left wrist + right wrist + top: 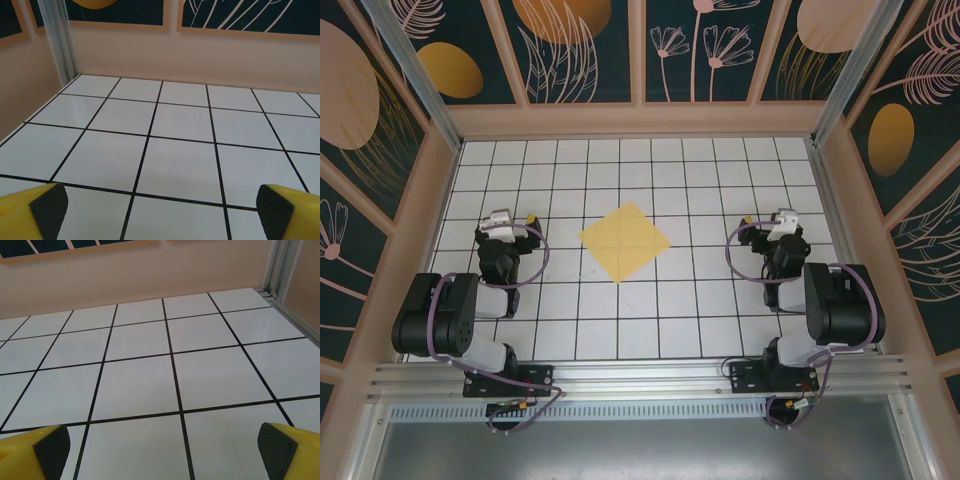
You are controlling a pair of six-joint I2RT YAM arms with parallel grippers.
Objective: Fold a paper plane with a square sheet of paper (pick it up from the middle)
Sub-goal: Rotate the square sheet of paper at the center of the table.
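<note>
The square sheet of paper [625,242] is plain yellow and lies flat on the white tiled floor, turned like a diamond, midway between the two arms. My left gripper [500,222] rests to the left of it, about two tiles away, pointing toward the back wall. My right gripper [782,224] sits to the right of the sheet at a similar distance. In each wrist view the yellow fingers with black pads [49,206] [276,450] stand wide apart at the bottom corners, with bare tiles between them. Both grippers are open and hold nothing.
The floor [710,180] is white tiles with black grid lines, boxed in by pale walls [640,120] with dark floral panels. An aluminium post [59,40] stands in the far left corner, another [280,265] in the far right. A metal rail [640,380] carries both arm bases.
</note>
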